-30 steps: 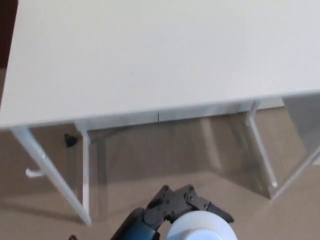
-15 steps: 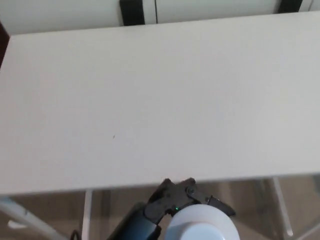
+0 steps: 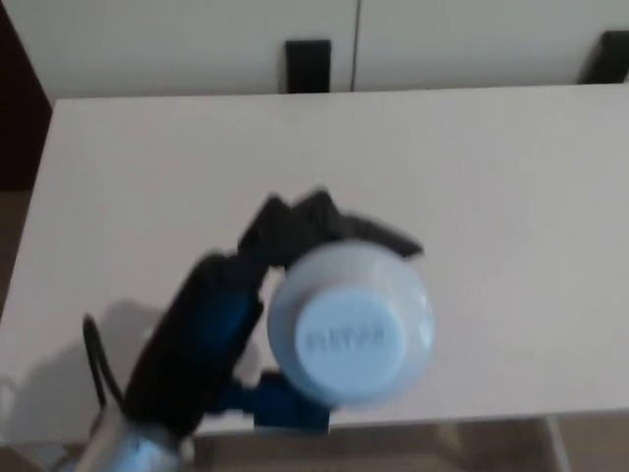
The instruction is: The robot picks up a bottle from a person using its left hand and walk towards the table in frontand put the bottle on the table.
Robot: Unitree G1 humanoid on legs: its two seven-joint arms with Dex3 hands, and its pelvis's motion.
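The left robot hand (image 3: 257,246) grips the bottle (image 3: 351,324) above the table (image 3: 511,177)

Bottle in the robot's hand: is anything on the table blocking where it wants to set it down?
Nothing visible does. The left hand holds the bottle over the table, and the white top showing around them carries no objects. The patch directly beneath them is hidden.

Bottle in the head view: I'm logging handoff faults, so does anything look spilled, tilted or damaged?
Nothing stands out. The bottle, cap on and facing the camera, sits upright in the left hand over the white table. No spill shows. Blur hides fine damage.
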